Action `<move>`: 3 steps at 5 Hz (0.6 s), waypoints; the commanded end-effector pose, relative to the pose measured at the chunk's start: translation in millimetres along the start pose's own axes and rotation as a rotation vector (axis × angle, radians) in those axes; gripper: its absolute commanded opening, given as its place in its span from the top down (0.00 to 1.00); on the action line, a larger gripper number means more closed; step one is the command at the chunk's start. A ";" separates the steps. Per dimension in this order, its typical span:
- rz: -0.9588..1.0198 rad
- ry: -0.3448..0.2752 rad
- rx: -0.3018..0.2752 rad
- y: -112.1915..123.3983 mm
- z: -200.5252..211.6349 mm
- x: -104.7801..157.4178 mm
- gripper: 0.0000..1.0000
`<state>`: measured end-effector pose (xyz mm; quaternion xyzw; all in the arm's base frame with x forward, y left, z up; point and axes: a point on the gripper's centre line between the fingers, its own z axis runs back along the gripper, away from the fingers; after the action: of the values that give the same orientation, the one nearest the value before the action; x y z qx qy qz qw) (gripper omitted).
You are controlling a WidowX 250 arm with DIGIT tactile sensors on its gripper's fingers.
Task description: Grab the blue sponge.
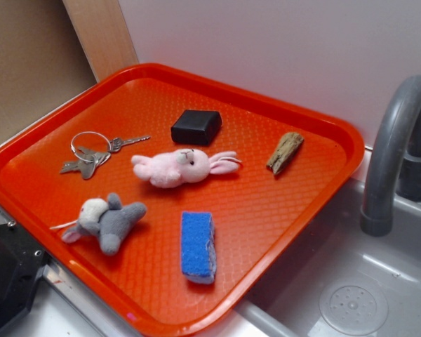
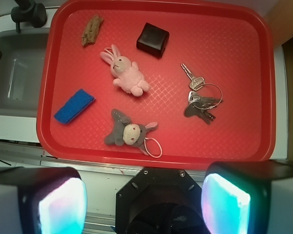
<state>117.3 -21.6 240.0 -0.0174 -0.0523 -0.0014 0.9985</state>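
Note:
The blue sponge (image 1: 197, 246) (image 2: 74, 106) lies flat near the front right edge of the orange tray (image 1: 281, 116) (image 2: 263, 97), blue top up with a pale foam layer showing at its end. In the wrist view my gripper (image 2: 144, 202) hovers high above the counter outside the tray's near edge, well away from the sponge. Its two pads (image 2: 61, 204) stand wide apart with nothing between them. In the exterior view only a black part of the arm (image 1: 10, 281) shows at the lower left.
On the tray also lie a pink plush rabbit (image 1: 182, 167), a grey plush toy (image 1: 107, 220), a key ring with keys (image 1: 91, 151), a black block (image 1: 196, 126) and a piece of wood (image 1: 285, 152). A grey sink (image 1: 351, 281) with a faucet (image 1: 389, 147) adjoins the tray.

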 end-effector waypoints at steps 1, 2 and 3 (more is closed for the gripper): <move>0.000 0.000 0.000 0.0 0.0 0.0 0.00; 0.144 -0.003 -0.027 -20.1 -3.8 13.3 0.00; 0.230 -0.001 -0.050 -34.5 -11.5 22.5 0.00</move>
<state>138.4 -53.8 224.8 -0.0416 -0.0380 0.1143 0.9919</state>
